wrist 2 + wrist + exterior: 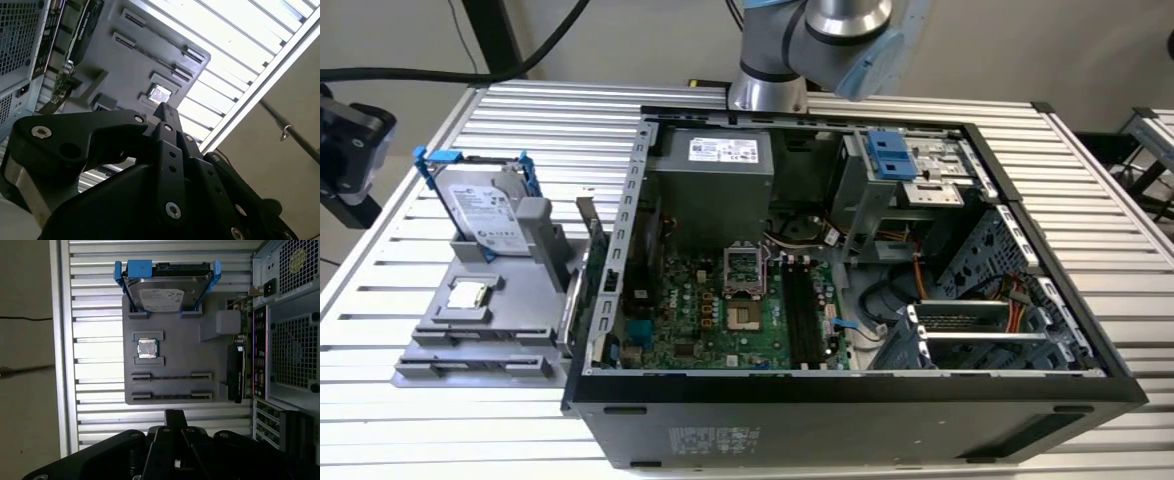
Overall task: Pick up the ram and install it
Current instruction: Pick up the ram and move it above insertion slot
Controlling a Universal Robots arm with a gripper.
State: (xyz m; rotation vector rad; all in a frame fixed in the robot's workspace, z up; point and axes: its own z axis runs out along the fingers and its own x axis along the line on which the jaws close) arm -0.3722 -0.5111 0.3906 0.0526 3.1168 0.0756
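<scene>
Progress stands at the very start: the ram (170,396) — a long, narrow, dark circuit-board stick — sits on edge in a slot of the flat grey parts holder (520,300), with a second stick like it alongside. In the exterior view the holder lies at nine o'clock of the open black computer case (854,395), with the ram slots at its six o'clock end. The black two-finger gripper (173,415) hovers near the holder, jaws closed on nothing and apart from the ram. The long black memory sockets (803,315) on the green motherboard look empty — picking up and installing both remain.
</scene>
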